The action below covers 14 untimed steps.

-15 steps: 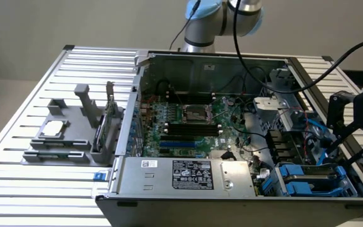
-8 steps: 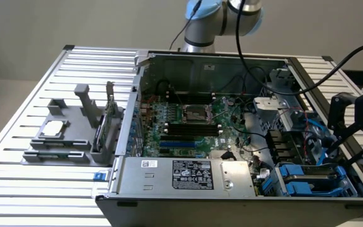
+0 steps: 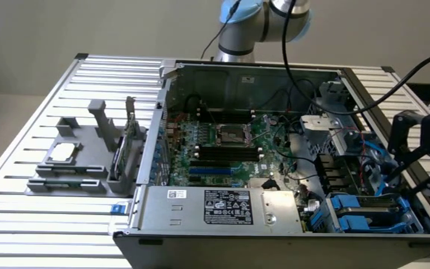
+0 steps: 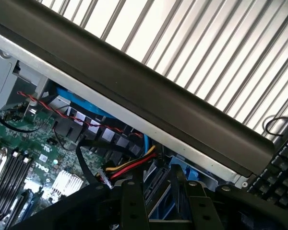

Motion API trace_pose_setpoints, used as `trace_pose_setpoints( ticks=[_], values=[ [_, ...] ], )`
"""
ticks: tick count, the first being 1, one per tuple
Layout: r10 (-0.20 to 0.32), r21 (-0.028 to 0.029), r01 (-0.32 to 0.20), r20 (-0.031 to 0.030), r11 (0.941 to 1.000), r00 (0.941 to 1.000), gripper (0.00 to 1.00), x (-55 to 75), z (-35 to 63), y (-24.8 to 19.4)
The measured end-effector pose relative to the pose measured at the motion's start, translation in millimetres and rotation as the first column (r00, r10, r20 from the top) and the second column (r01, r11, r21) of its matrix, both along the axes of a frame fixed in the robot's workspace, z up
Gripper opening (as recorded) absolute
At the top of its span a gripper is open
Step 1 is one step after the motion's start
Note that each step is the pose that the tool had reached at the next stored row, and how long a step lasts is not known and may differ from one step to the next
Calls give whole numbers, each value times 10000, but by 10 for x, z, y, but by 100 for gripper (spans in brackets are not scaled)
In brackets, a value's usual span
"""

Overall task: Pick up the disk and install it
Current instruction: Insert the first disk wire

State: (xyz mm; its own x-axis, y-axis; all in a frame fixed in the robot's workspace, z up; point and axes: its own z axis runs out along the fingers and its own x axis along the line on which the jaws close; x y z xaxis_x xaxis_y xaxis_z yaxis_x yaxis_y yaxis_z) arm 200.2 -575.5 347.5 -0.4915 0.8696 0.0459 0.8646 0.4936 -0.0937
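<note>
Flat silver-grey disk (image 3: 369, 210) framed in a bright blue carrier, at the lower right of the exterior view, down in the corner bay of the open computer case (image 3: 200, 246). Black fingers (image 4: 133, 205) part open above it. Crowded by red, yellow and black cables (image 4: 129, 166) just beside. Power supply (image 3: 223, 206) toward the exterior view's left, slatted counter (image 3: 36, 129) beneath.
</note>
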Motion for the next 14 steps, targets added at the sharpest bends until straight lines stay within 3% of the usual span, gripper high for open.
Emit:
trace_pose_setpoints(
  ticks=[2,5,10,14],
  values=[
    [0,5,0,-120,10000,9999,37,2,-10,0],
    [0,23,0,-215,10000,9998,35,13,-25,0],
    [0,30,0,-261,10000,9997,15,37,-28,0],
    [0,29,1,-274,10000,9996,15,79,-28,-1]
  ],
)
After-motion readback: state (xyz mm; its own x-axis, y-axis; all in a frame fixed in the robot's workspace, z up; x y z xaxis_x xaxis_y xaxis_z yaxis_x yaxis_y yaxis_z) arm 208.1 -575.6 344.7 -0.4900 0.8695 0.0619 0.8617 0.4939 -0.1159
